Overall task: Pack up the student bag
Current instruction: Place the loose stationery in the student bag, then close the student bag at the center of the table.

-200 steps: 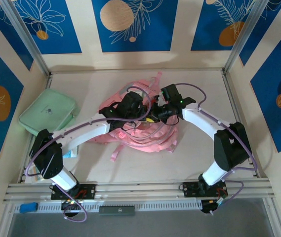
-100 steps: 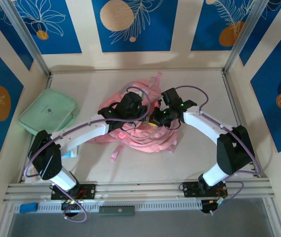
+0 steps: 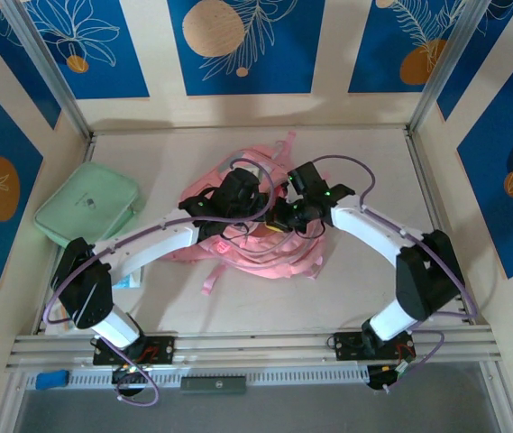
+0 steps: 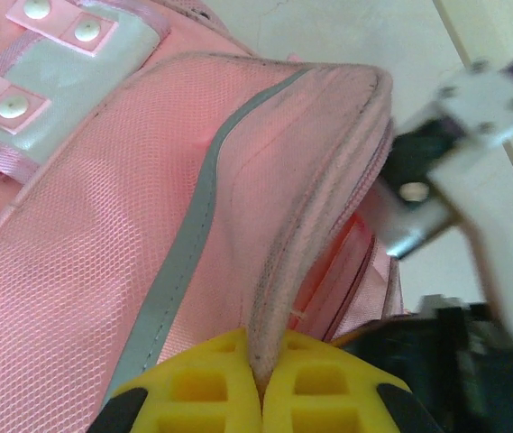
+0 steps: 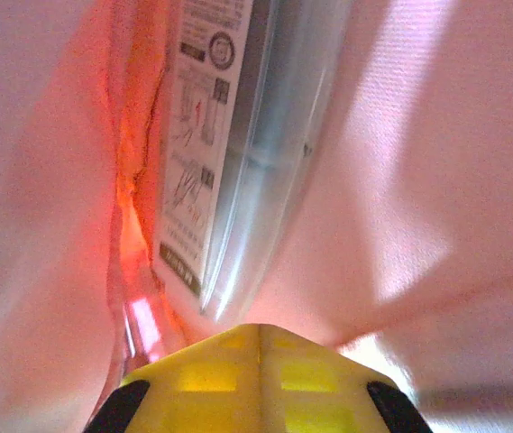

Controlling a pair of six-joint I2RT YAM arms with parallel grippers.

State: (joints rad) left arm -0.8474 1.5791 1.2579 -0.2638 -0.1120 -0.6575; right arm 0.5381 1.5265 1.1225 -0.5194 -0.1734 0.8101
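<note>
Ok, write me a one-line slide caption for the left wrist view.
Left gripper pinching the piped rim of the pink student bag, its pocket gaping, the right arm alongside.

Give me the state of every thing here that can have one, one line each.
bag: on the table, mouth open.
left gripper: shut on the bag's mouth edge.
right gripper: shut, inside the bag, by the packet.
packet: inside the bag.
case: flat on the table; zipped or not, cannot tell.
</note>
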